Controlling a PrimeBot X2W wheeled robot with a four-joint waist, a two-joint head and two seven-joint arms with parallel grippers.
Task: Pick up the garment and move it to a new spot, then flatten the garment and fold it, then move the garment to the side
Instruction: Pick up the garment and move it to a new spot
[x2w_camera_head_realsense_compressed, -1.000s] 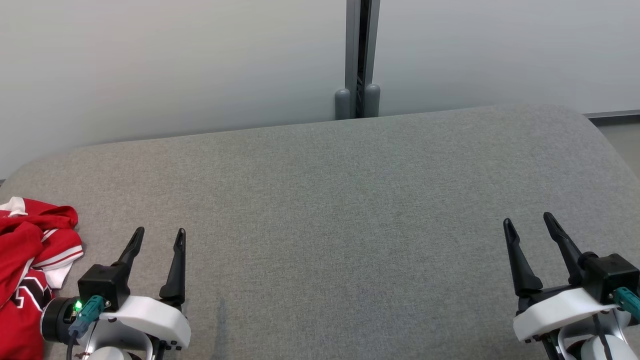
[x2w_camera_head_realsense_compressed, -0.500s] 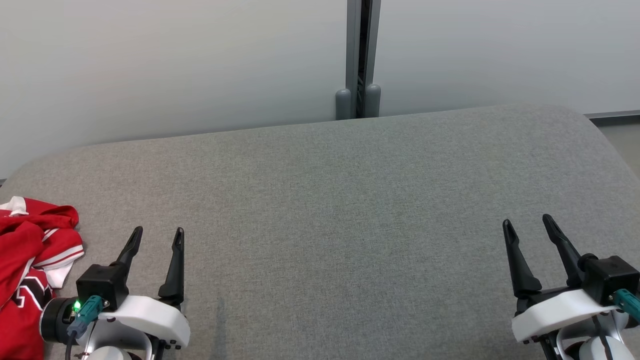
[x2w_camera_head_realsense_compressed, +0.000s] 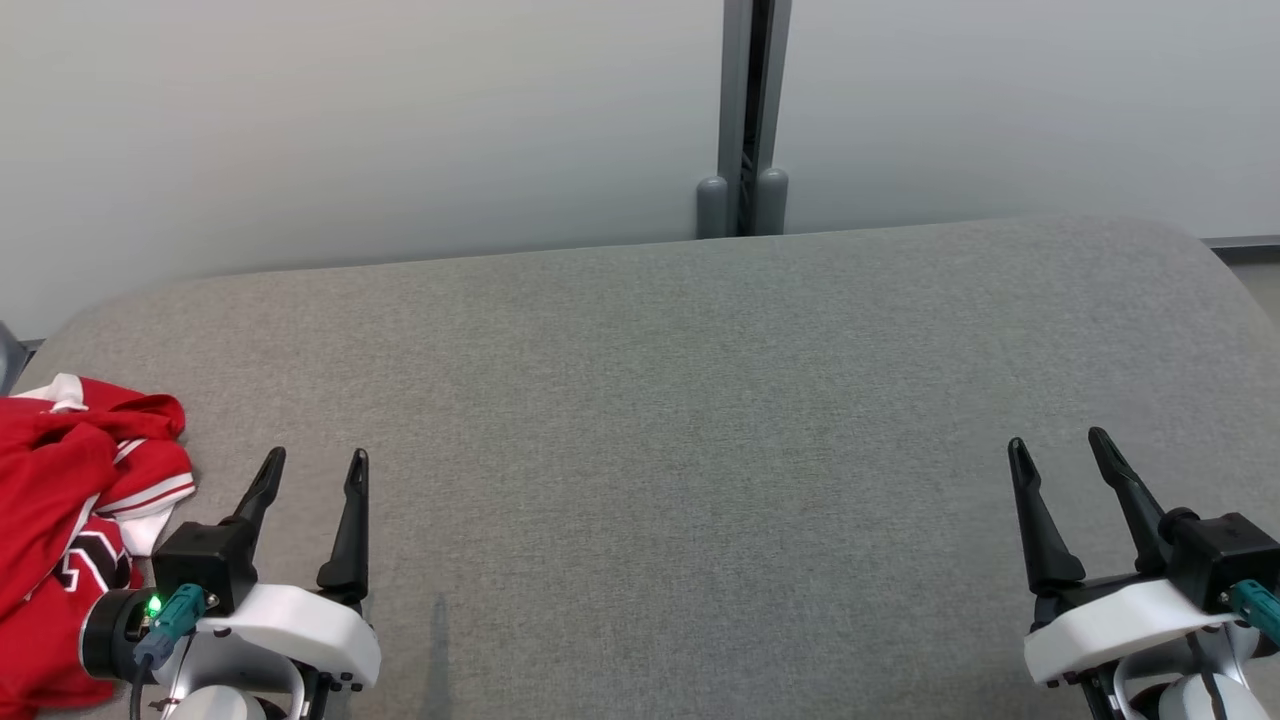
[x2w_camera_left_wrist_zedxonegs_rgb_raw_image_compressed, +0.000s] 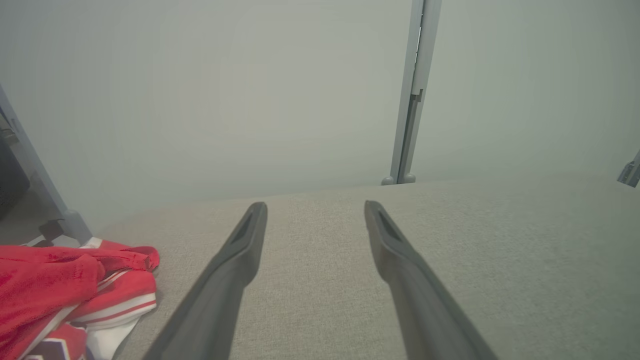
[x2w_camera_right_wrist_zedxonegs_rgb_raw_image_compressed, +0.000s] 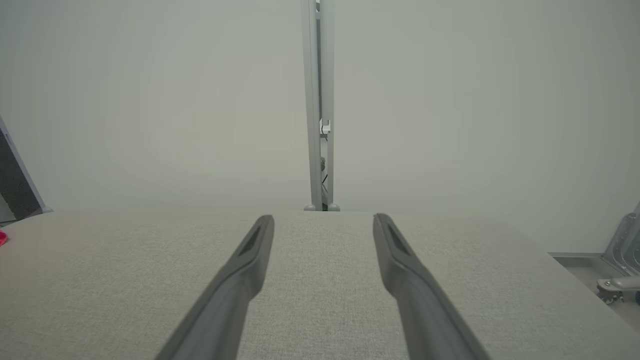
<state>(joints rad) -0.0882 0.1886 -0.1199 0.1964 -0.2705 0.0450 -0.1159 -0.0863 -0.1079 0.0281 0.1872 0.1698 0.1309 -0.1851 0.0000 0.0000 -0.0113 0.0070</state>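
A crumpled red garment (x2w_camera_head_realsense_compressed: 60, 500) with white trim lies at the far left edge of the grey fabric-covered table (x2w_camera_head_realsense_compressed: 680, 400). Just beside it, the left claw (x2w_camera_head_realsense_compressed: 318, 457) hovers over the table with its two dark fingers spread wide, holding nothing and not touching the cloth. Behind the middle of the table, a grey post (x2w_camera_head_realsense_compressed: 755, 100) rises against the pale wall (x2w_camera_head_realsense_compressed: 350, 130). Well apart at the lower right, the right claw (x2w_camera_head_realsense_compressed: 1056, 440) is likewise wide and holds nothing.

Red jersey (x2w_camera_head_realsense_compressed: 55, 500), lower left: cropped by left and bottom frame edges | dark print (x2w_camera_head_realsense_compressed: 80, 555): crumpled, illegible
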